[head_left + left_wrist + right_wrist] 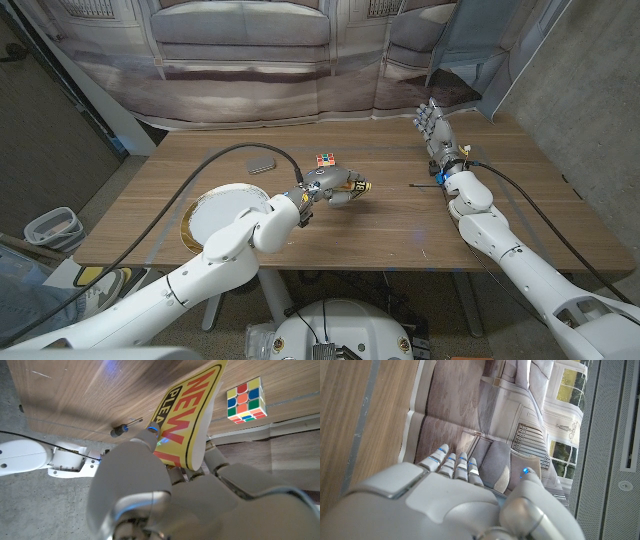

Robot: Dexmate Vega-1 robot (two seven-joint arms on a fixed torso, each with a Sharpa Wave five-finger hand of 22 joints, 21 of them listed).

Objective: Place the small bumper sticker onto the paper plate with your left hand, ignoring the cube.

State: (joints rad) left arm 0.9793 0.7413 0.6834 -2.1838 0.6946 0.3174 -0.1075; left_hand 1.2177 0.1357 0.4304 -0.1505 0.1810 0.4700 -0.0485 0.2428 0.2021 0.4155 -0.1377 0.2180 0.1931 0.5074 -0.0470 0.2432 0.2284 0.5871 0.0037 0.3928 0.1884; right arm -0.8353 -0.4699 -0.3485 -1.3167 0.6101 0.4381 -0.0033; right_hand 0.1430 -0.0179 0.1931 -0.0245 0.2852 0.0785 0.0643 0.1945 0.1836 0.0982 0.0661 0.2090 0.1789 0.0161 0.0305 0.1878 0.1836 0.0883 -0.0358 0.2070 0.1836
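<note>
Left robot hand (338, 186) gripping, right robot hand (432, 124) open, extended.

Head view looks down from above and behind both arms across the table (400, 235) toward a printed backdrop (300, 60). Left wrist view sits close behind the left hand (165, 495), turned upside down, facing the tabletop and cube (246, 400); both views share that cube. Right wrist view looks along the right hand (450, 495) at the backdrop.

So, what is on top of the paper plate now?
Nothing visible lies on the plate; the left arm covers part of it. The left hand holds the sticker beyond it, near the cube.
</note>
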